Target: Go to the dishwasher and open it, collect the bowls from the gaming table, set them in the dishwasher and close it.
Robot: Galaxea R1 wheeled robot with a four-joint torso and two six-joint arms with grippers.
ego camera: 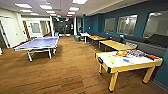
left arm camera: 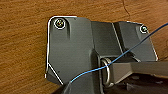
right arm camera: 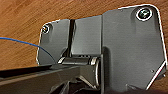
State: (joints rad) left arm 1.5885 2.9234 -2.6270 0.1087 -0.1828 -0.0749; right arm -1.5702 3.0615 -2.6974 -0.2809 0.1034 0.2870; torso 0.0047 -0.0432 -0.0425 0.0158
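Observation:
The gaming table, white-topped with a yellow edge band and yellow legs, stands at the right of the head view, a short way ahead of me. Bright things lie on its top. Among them are an orange bowl, a small yellow piece and a blue one, too blurred to tell their shapes. The dishwasher is out of view. Both wrist views look down past the robot's dark plate onto wooden floor.
A blue ping-pong table stands left of centre. Wooden-topped tables and a grey bench seat line the teal right wall. Wood floor runs between them towards a corridor at the back.

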